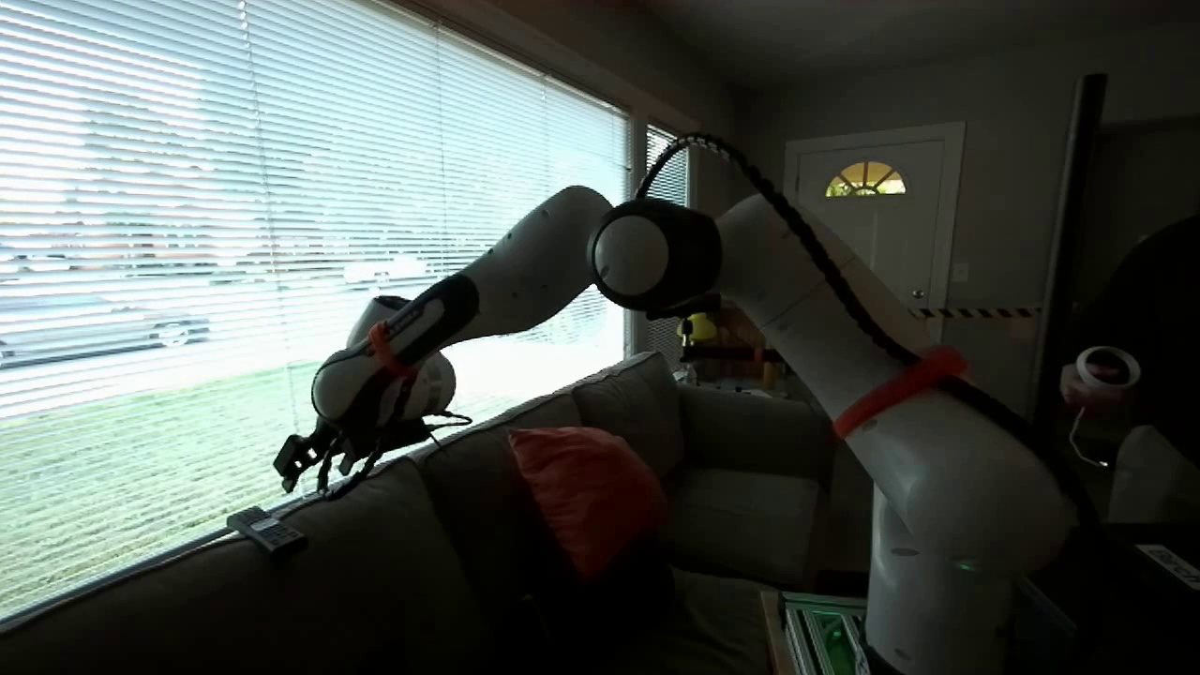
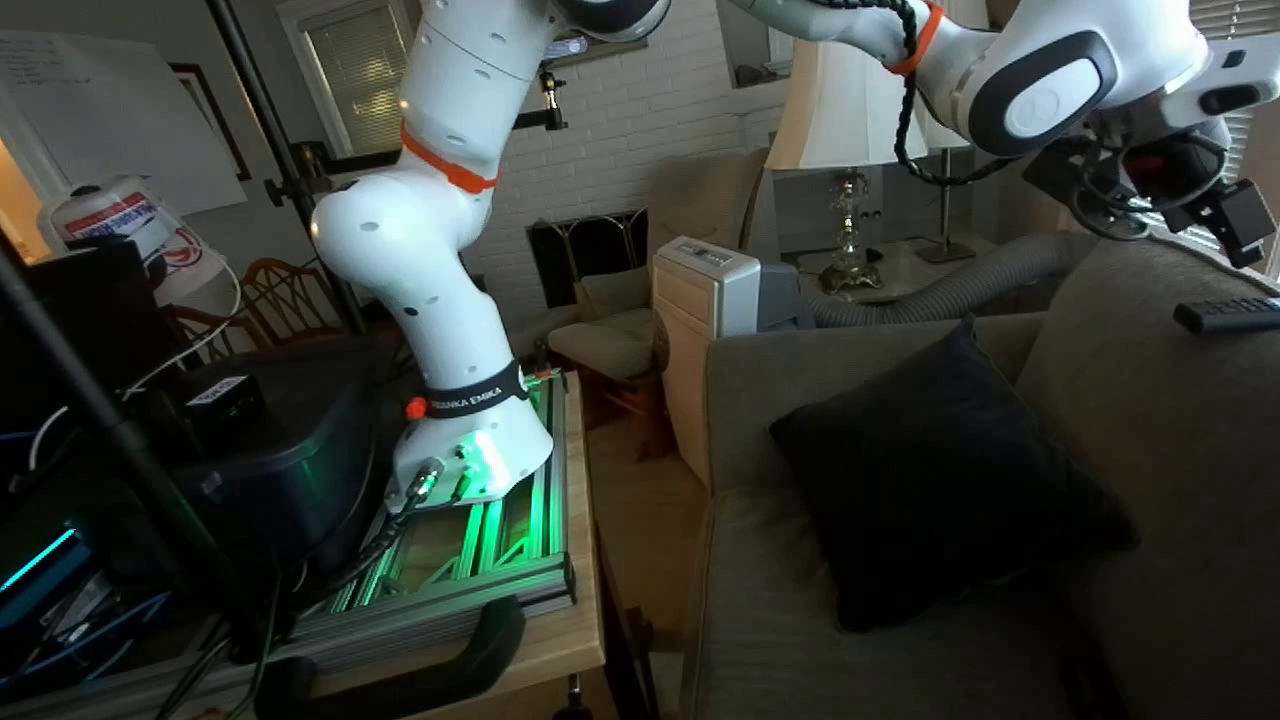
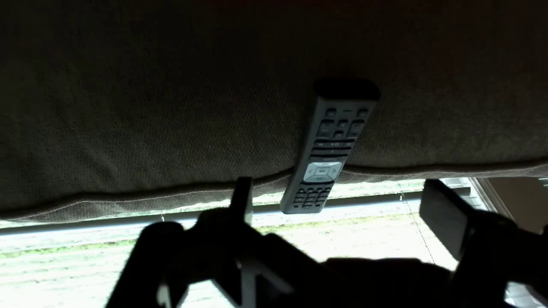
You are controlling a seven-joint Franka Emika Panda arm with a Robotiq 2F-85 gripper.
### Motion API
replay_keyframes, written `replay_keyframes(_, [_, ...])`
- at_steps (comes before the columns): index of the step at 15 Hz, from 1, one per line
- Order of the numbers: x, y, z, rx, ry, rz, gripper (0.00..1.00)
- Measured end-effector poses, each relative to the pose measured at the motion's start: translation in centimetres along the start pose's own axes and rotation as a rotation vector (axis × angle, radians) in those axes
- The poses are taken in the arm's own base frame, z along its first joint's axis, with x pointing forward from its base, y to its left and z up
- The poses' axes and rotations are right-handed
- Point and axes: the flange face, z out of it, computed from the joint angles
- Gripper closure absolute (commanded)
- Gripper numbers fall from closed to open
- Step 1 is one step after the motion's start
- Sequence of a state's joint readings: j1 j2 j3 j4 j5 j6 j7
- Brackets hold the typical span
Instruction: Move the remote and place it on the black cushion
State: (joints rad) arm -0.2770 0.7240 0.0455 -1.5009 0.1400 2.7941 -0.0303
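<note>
- Sofa (image 2: 760, 610): grey-brown, across a strip of floor (image 2: 640, 480) from the rt edge of the desk (image 2: 560, 630) in an ext. view.
- Window (image 1: 187, 187): v. bright, slatted blinds, just beyond the sofa back.
- Desk: wood top, near-rt corner visible in an ext. view.
- Arm (image 1: 656, 253): white; base on desk, just in from rt edge; reaches up & over that edge, out to the sofa back.
- Black cushion (image 2: 940, 470): tilted on the sofa, well off desk's rt edge.
- Orange-red cushion (image 1: 586, 492): on sofa too, up & left of the bit of desk edge showing in an ext. view; can't tell if it's the other face of the black one.
- Gripper (image 3: 340, 207): fingers (image 3: 441, 218) wide apart, gripping nothing; hovers over the sofa back, far out past desk's rt edge.
- Remote (image 1: 267, 532): slim, buttons up, lying atop the sofa back, well past desk's rt edge. Lower than gripper in both ext. views, apart from the fingers. In wrist view it shows b/w the two fingertips, nearer the one on the pic's left; number-pad end pokes over the sofa-back edge twd window, dark end over the fabric.
</note>
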Motion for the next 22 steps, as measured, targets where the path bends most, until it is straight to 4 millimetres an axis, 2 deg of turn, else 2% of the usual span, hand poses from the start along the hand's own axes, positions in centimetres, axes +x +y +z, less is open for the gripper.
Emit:
replay_keyframes(3, [0.4, 0.6, 2.3, -0.002, 0.009, -0.036, 0.00])
replay_keyframes(7, [0.7, 0.3, 4.6, -0.035, 0.023, -0.080, 0.00])
replay_keyframes(15, [2.0, -2.0, 6.7, -0.186, 0.092, -0.109, 0.00])
replay_keyframes(22, [1.2, -4.5, 8.2, -0.261, 0.100, 0.004, 0.00])
